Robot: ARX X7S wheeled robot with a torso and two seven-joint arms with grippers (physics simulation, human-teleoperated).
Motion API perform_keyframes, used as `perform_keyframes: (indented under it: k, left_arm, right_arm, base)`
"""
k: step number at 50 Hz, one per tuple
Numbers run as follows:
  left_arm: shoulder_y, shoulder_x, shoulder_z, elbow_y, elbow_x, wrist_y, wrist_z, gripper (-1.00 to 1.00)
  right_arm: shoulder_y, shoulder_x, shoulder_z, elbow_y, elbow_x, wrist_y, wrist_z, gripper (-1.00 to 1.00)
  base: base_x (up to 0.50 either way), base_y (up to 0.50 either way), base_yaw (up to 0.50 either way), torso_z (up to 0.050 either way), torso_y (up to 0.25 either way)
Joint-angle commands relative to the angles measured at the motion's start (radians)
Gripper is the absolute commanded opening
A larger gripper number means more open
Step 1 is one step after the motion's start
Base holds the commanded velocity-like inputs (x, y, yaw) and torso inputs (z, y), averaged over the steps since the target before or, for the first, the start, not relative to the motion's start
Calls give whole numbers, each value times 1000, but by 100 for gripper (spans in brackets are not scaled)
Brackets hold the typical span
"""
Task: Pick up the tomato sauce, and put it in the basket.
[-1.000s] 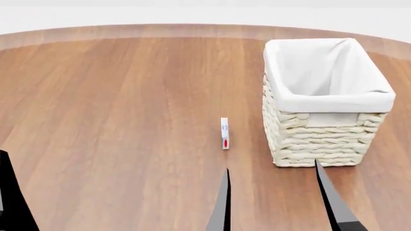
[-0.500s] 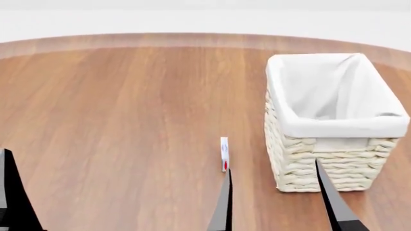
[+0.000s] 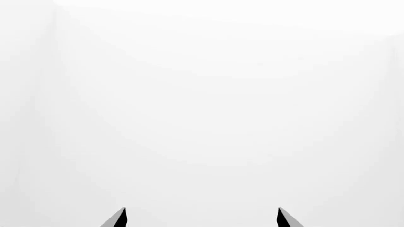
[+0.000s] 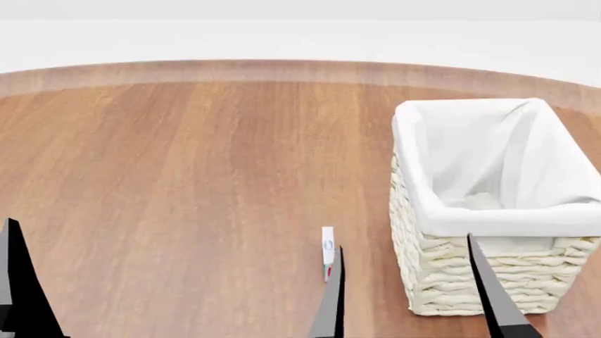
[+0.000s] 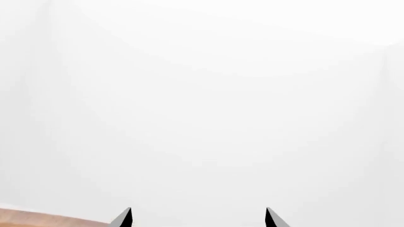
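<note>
One basket (image 4: 488, 274) on the wooden table (image 4: 188, 183), right side; one small white item with a red mark (image 4: 327, 248) just left of it, apart, too small to confirm as the tomato sauce; right gripper (image 4: 409, 296) spread wide, empty; left gripper (image 3: 200, 218) likewise, holding nothing.

The right end effector (image 5: 198, 218) shows two parted black fingertips (image 5: 124, 217) against blank white, wood at one corner.

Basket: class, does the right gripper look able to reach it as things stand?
Probably yes: the open right gripper hovers close to the front of the basket, with nothing visibly between them.
</note>
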Motion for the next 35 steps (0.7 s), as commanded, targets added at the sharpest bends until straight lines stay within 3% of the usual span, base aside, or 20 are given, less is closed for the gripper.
perform_keyframes:
  k: [1,16,35]
  left_arm:
    - [0,-5,3,-4,-3,5,-5,100]
    - [8,-9,9,-17,-10,24,-3,100]
    - [10,-14,26,-43,-12,43,1,100]
  right_arm:
    - [-6,3,4,15,0,-11,17,100]
    - [-71,4,-1,56,19,-44,40,100]
    - [-291,10,-2,179,64,-140,99,100]
  base:
    - [0,0,0,0,0]
    - [0,0,0,0,0]
    - [0,0,0,0,0]
